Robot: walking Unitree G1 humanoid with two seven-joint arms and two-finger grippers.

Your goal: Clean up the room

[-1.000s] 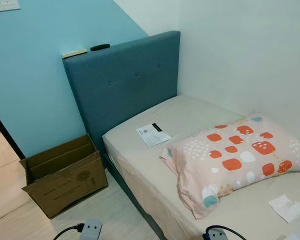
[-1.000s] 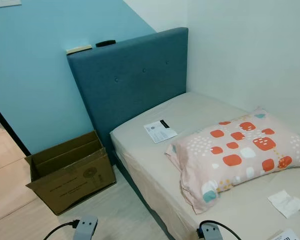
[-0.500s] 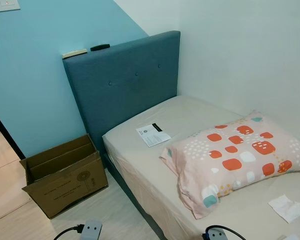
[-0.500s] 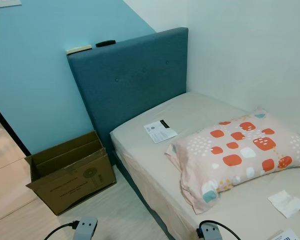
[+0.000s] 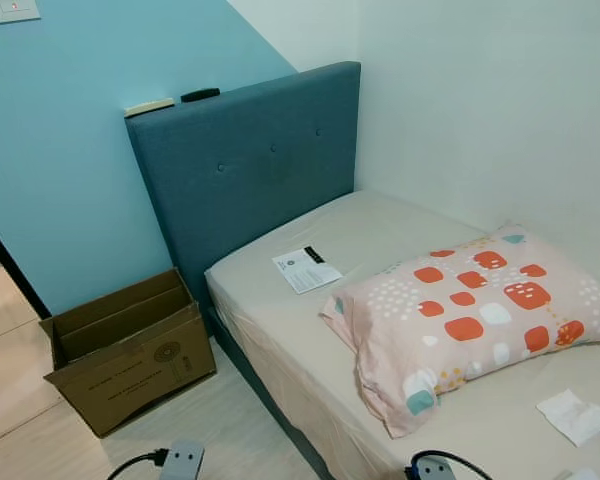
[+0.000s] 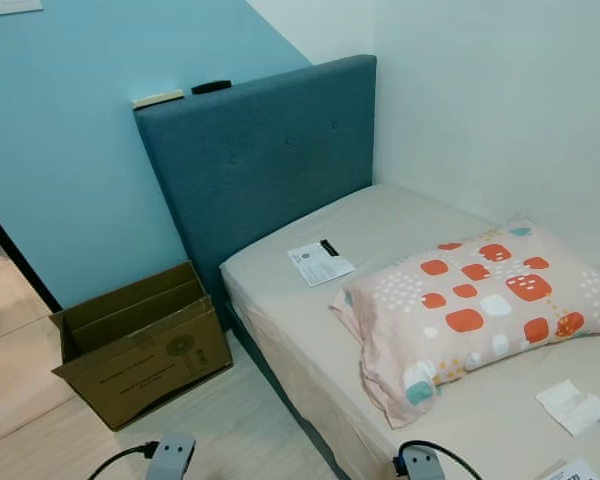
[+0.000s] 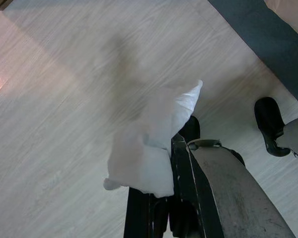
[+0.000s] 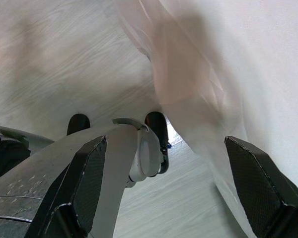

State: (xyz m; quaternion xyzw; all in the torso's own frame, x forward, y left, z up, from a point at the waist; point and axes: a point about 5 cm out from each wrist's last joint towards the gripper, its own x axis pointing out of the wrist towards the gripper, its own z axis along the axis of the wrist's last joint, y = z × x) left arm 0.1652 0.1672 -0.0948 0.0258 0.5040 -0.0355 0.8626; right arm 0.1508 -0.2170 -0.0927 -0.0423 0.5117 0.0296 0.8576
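In the left wrist view my left gripper (image 7: 161,173) hangs over the pale wood floor, shut on a crumpled white tissue (image 7: 149,144). My right gripper (image 8: 166,144) is open beside the bed's hanging sheet, with nothing between its fingers (image 8: 87,181). Another crumpled white tissue (image 5: 573,415) lies on the bed near the lower right corner. A white leaflet (image 5: 306,269) lies on the mattress (image 5: 380,225) near the headboard. An open cardboard box (image 5: 125,345) stands on the floor left of the bed.
A patterned pillow (image 5: 470,310) lies across the bed. The blue headboard (image 5: 245,170) leans on the blue wall, with a black object (image 5: 200,95) and a cream one (image 5: 148,106) on its top edge. Wood floor runs between box and bed.
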